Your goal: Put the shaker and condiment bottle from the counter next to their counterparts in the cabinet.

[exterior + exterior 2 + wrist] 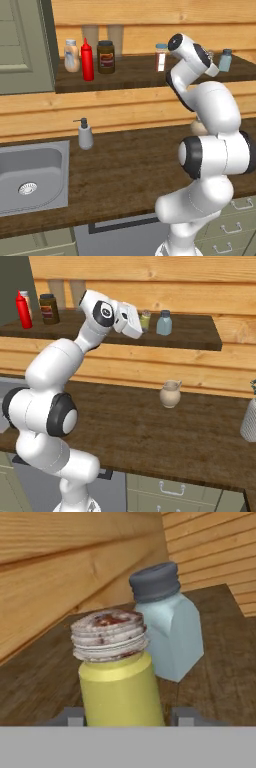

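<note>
The yellow-green shaker (120, 682) with its pale speckled top stands upright on the cabinet's dark shelf board (190, 336), right beside the pale blue shaker (170, 632). My gripper (129, 717) straddles the shaker's base; the left fingertip (75, 716) sits at its side and the right fingertip (186, 716) stands a small gap off it, so the jaws look open. From the right base view the shaker (145, 320) peeks out just past my hand, left of the blue shaker (164, 323). The red condiment bottle (87, 60) stands on the shelf next to the peach bottle (71, 56).
A dark brown jar (105, 56) and a small spice jar (161, 57) also stand on the shelf. The grey-green cabinet door (22, 45) is closed at left. On the counter (125, 165) are the sink (30, 175), a soap dispenser (85, 134) and a tan pot (170, 394).
</note>
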